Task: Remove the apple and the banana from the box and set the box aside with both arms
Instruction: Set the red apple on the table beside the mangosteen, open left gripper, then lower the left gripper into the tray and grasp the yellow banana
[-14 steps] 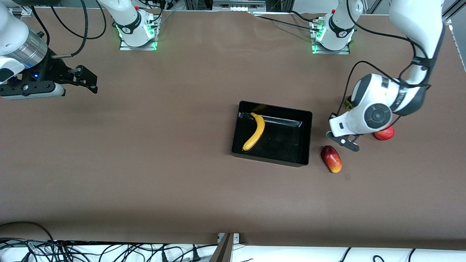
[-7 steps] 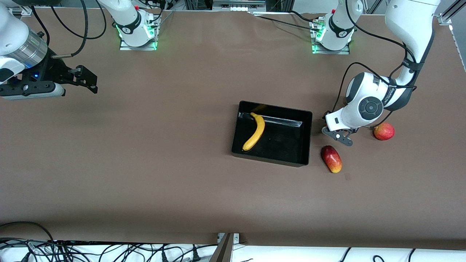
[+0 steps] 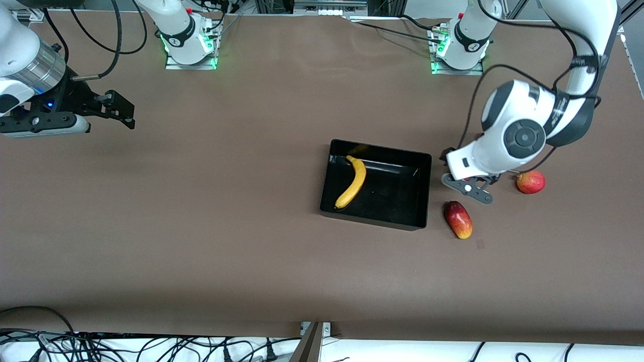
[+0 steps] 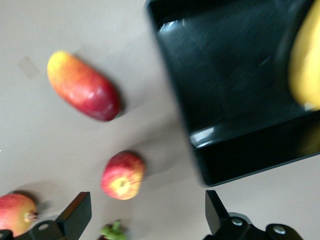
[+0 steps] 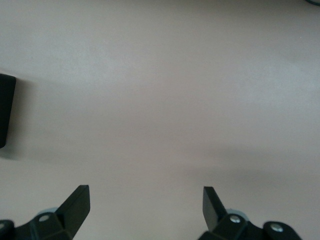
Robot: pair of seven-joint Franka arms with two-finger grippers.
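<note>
Left gripper (image 4: pixel 145 220) hovers spread wide over small round red-yellow apple (image 4: pixel 122 175) beside glossy black plastic tray (image 3: pixel 425 188) holding long yellow banana (image 3: pixel 352 183); right gripper (image 5: pixel 145 212) waits, spread wide, over bare table.

The left arm (image 3: pixel 578 65) comes down from its base, folds at a bulky white wrist and points its left pincer (image 3: pixel 467 187) downward, hanging in the air well above the counter. From the left wrist view, the left pincer (image 4: pixel 145 220) shows both black fingers (image 4: pixel 77 215) set wide apart, nothing between them. Over at the right arm's end, the right arm (image 3: pixel 22 55) waits, its wrist turned sideways and the right pincer (image 3: pixel 118 108) pointed straight down above the counter. In the right wrist view the right pincer (image 5: pixel 145 210) is spread wide too, gripping nothing.
</note>
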